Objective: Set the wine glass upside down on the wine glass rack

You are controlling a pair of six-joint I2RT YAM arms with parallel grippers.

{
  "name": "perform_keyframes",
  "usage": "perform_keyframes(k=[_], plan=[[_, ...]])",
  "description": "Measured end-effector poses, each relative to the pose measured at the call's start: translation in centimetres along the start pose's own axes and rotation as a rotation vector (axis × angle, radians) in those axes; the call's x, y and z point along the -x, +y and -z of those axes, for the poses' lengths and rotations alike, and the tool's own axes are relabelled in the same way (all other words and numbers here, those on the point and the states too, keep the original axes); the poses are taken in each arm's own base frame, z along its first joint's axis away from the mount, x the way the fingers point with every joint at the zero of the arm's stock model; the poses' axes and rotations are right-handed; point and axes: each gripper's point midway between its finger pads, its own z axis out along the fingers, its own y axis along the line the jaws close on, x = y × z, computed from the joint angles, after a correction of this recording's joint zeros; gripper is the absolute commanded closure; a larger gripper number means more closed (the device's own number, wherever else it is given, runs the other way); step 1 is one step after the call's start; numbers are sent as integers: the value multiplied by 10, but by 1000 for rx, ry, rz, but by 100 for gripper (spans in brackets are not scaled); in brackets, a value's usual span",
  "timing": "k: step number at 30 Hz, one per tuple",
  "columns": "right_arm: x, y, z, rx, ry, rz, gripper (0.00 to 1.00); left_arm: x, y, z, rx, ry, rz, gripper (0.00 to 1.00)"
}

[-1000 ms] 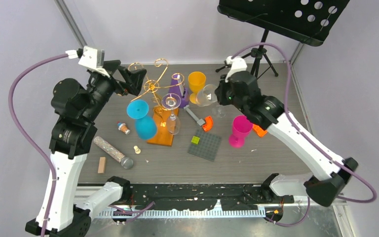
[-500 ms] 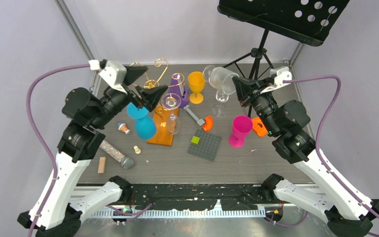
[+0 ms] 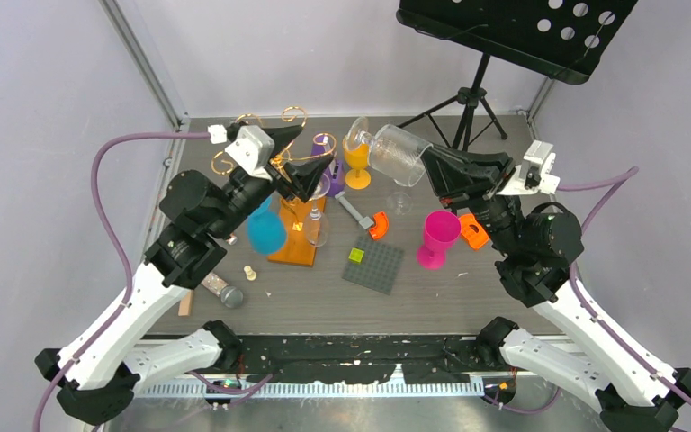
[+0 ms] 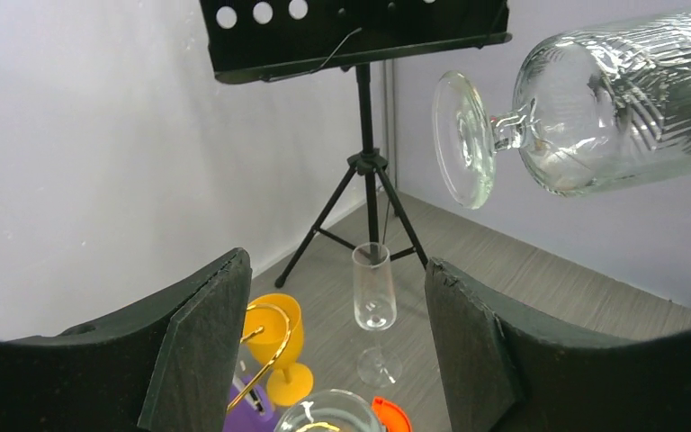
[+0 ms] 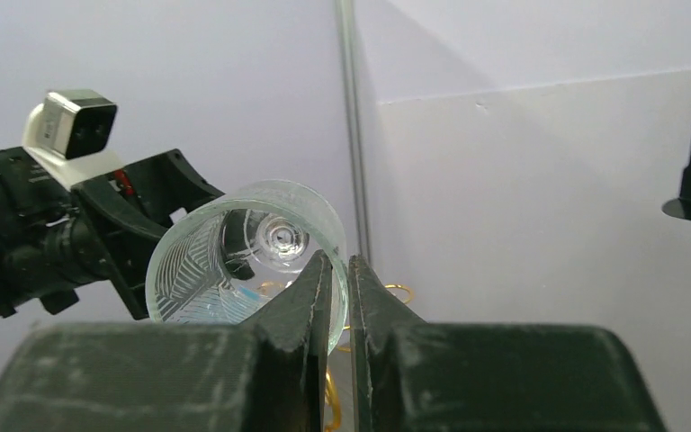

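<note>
Right fingers (image 3: 430, 167) pinch the rim of the clear ribbed wine glass (image 3: 394, 154), one finger inside the bowl and one outside, nearly closed on the thin wall (image 5: 335, 270). They hold the glass in the air on its side, above the far half of the table (image 3: 468, 297), with its round foot pointing toward the left arm. In the right wrist view the open mouth of the glass (image 5: 234, 261) faces the camera, with the stem seen through the bowl.

Left fingers (image 3: 299, 155) stand wide apart with nothing between them (image 4: 335, 270). They hover over the thin gold wire wine glass rack on its flat orange base (image 3: 290, 248), just beside its curled scroll arms. From the left wrist, the held glass (image 4: 612, 108) hangs up to the right, well clear of those fingers and apart from the rack.

An orange goblet (image 3: 358, 148) stands just beyond the rack and a blue goblet (image 3: 265, 229) stands upside down beside it. A pink goblet (image 3: 436, 236) stands under the right arm, near a grey studded plate (image 3: 373, 264). A clear flute (image 4: 371, 288) stands in front of the black music stand (image 3: 513, 27).
</note>
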Motion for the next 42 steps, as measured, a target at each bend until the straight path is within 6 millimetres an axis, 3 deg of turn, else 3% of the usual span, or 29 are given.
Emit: perform_keyframes(k=[11, 25, 31, 42], plan=[[11, 19, 2, 106, -61, -15, 95, 23, -25, -4, -75, -120, -18, 30], [11, 28, 2, 155, -68, -28, 95, 26, -47, -4, -173, -146, -15, 34], [6, 32, 2, 181, -54, -34, 95, 23, -52, -9, -187, -145, -8, 58], [1, 32, 2, 185, -39, -34, 95, 17, -56, -16, -185, -133, 23, 89]])
